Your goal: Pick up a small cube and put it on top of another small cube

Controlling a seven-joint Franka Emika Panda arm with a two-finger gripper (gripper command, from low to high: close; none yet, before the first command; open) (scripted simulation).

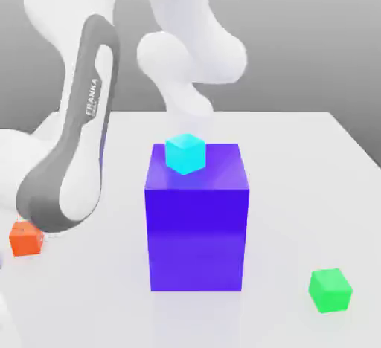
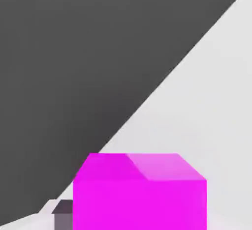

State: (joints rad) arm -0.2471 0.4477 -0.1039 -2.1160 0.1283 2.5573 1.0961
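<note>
Magenta cube [image 2: 140, 194] sits closest to the hand camera, showing its bright front face and a paler top. The end effector [image 2: 139, 222] is closed on it, and one dark grey finger [image 2: 63, 218] lies against the cube's side. Behind the cube a white counter [image 2: 216, 101] runs to a slanting edge, with a dark grey backdrop past it.

In the exterior view, a small cyan cube [image 1: 185, 153] rests on top of a much larger blue block [image 1: 197, 224] at the centre of the frame, towards the block's rear left corner. The block stands on the white counter.

A small green cube [image 1: 330, 290] lies on the counter at the lower right of the frame, well apart from the block. A small orange cube [image 1: 26, 238] lies at the far left edge, about two thirds of the way down, partly covered by the arm.

The white and grey arm [image 1: 74, 153] fills the left side and the upper centre of the frame. A grey link with FRANKA lettering slants down to the lower left, and a white link drops behind the blue block.
</note>
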